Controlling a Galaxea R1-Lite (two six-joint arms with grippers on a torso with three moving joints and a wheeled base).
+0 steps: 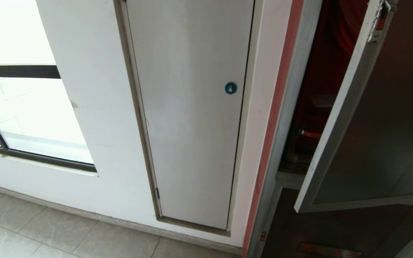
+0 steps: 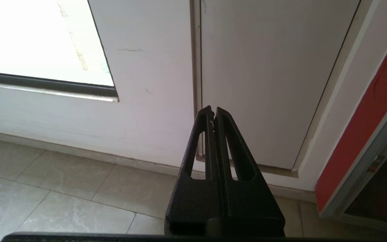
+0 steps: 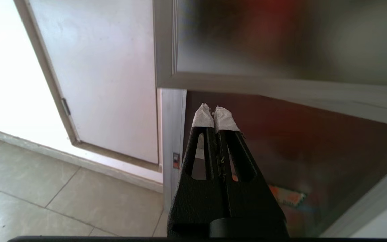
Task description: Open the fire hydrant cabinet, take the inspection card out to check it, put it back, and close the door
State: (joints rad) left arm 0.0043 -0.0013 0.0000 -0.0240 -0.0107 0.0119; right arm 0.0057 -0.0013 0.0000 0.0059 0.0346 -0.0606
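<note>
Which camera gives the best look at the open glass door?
The head view: the door stands ajar, showing its frame edge, dark glass and the red inside. The right wrist view catches only its blurred lower corner; the left wrist view misses it.

The floor (image 1: 48, 233) is laid with pale grey, faintly marbled tiles with thin dark grout lines. A low skirting strip (image 1: 84, 215) (slightly darker than the wall) meets it along the white wall's foot. The fire hydrant cabinet (image 1: 264, 222) frame reaches down to it.
</note>
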